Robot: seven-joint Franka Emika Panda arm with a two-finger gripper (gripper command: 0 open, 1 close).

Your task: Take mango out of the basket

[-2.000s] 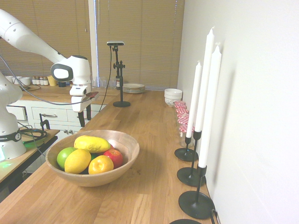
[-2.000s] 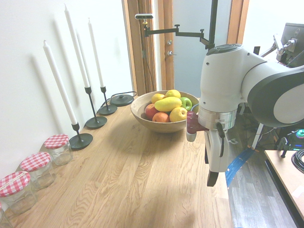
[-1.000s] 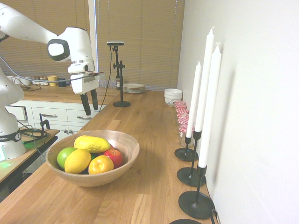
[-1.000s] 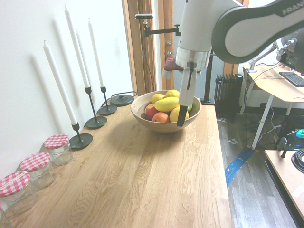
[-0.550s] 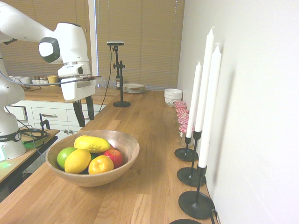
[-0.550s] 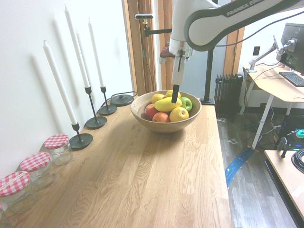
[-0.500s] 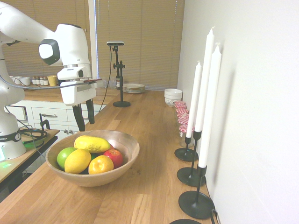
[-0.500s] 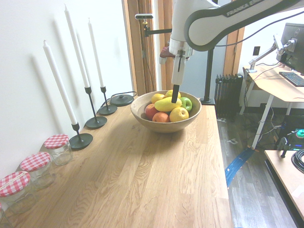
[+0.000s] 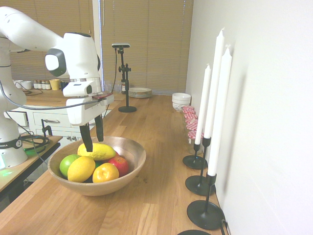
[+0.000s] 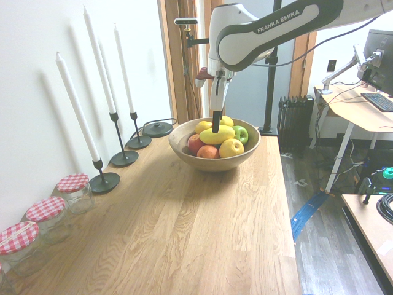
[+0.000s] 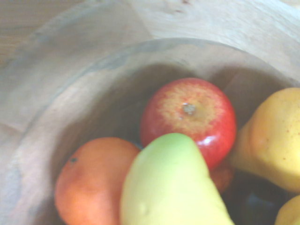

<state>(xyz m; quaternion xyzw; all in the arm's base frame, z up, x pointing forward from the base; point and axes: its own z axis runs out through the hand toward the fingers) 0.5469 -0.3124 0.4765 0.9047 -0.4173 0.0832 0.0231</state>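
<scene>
One gripper point(image 9: 93, 139), fingers spread wide and pinching nothing, pointed straight down over the basket point(image 9: 133, 169). Hung just above the mango point(image 9: 97, 151), one finger seemingly to each side of its near end in the first exterior view; contact not clear. Judged as the reach step, with grasp and lift not yet done. Mango lay on top of the heap in the basket, long axis crosswise, greenish tip close under the wrist camera point(image 11: 171, 187).

Next called for, by this reading: a short straight drop to bracket the mango across its narrow width, a firm pinch, then a lift clear of the rim. Smooth rounded skin likely to slip under an off-centre pinch.

Crowded around: lemon point(image 9: 81, 169), green apple point(image 9: 67, 164), orange point(image 9: 105, 173) and red apple point(image 9: 119, 165), all touching or just beside the mango; a finger going too deep could strike them. Candles point(image 9: 215, 98) and jars point(image 9: 191, 122) stood well apart along the wall, out of the way.
</scene>
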